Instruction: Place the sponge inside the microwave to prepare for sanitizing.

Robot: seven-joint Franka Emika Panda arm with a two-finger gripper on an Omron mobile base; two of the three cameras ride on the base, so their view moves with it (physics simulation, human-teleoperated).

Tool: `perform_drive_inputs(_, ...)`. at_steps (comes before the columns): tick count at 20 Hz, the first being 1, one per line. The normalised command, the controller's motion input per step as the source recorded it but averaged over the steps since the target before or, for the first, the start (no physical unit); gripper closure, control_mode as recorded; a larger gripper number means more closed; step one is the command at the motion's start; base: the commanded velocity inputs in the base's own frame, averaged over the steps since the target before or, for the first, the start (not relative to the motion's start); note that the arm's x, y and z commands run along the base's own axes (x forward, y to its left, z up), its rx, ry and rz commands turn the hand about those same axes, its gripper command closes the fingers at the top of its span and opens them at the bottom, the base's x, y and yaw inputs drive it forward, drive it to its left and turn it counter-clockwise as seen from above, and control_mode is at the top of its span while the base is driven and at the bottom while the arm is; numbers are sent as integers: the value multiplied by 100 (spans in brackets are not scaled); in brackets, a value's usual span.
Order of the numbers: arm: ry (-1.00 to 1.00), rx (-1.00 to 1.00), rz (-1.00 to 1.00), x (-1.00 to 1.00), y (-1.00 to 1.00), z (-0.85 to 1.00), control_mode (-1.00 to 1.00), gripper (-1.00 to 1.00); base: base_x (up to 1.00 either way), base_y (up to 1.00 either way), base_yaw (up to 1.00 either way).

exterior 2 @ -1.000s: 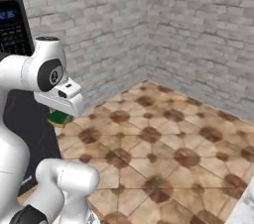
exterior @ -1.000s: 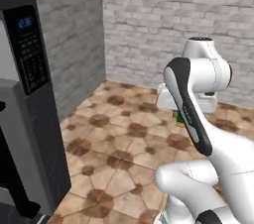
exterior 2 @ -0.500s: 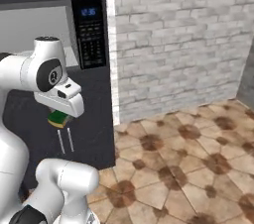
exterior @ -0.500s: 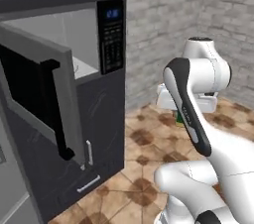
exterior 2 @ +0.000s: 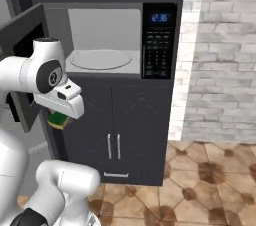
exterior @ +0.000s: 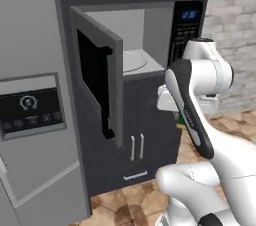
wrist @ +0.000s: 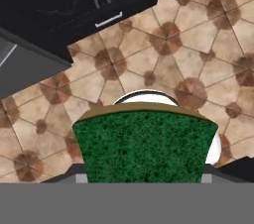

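Carrying the sponge clamped in my gripper; microwave open at twelve o'clock; next, lift it inside.

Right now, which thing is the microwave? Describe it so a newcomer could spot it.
Find the dark cabinet wall beside the brick wall. The microwave is the pale cavity at chest height, door swung open leftward. Unlike the grey fridge, it has a round turntable and blue-digit keypad.
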Motion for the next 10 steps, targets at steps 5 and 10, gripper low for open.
perform_drive_inputs(5,0,0,0,0,0,0,100,100,35,-24,48)
perform_drive_inputs(10,0,0,0,0,0,0,100,100,29,-45,28)
